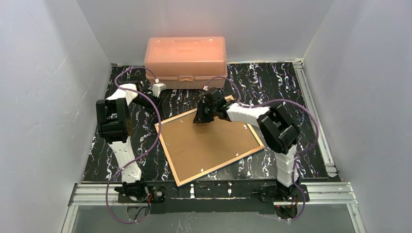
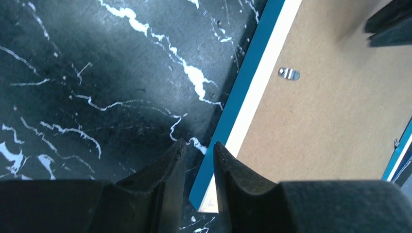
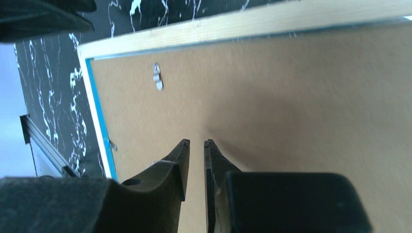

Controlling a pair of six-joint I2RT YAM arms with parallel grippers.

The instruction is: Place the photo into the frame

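Observation:
The frame (image 1: 209,145) lies face down in the middle of the black marbled table, its brown backing up and its blue sides showing. My left gripper (image 2: 199,143) hovers over the frame's left corner (image 2: 206,199). Its jaws stand a narrow gap apart, and the corner shows through the gap. My right gripper (image 1: 200,119) is over the backing (image 3: 291,97) near the far corner. Its fingers (image 3: 197,141) are almost together with nothing between them. A small metal clip (image 3: 157,76) sits on the backing ahead of it. The photo is out of view.
A salmon-pink plastic box (image 1: 185,56) stands against the back wall, just beyond the frame's far corner. White walls close in on three sides. Metal rails (image 1: 313,107) run along the table's right and near edges. Purple cables (image 1: 150,141) loop beside both arms.

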